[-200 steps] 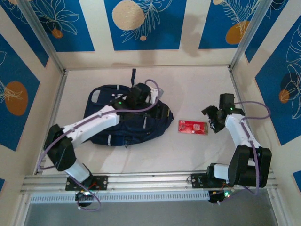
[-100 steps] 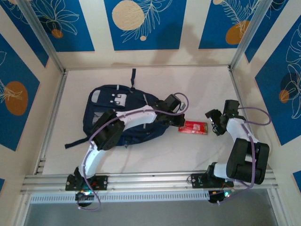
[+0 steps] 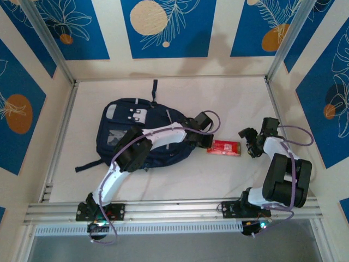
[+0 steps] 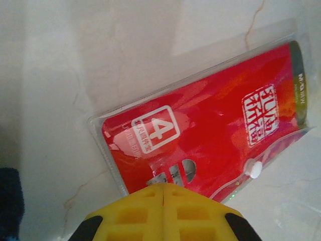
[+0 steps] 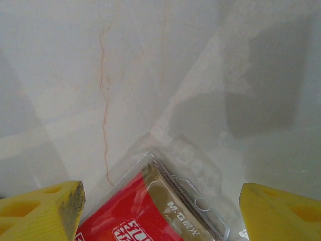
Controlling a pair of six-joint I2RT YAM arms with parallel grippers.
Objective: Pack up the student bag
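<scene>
Pale bench (image 3: 180,93) under blue-patterned walls. The student bag (image 3: 163,117) lies left of centre, the red packet (image 3: 223,147) just right of it, long axis left-right. The left claw (image 4: 164,188), fingers pressed together, sits at the packet's bag-side end. The right claw (image 5: 160,216), fingers apart, straddles the far end.

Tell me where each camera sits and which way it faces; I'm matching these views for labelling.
Top external: above and behind the bases, looking down at the table, student bag and red packet; left arm and right arm show.
Left wrist: on the left arm, looking down at the packet; left jaws shut at the bottom edge.
Right wrist: on the right arm, looking down at the packet's olive end; right jaws open in the bottom corners.
Shared: all three see the packet.
</scene>
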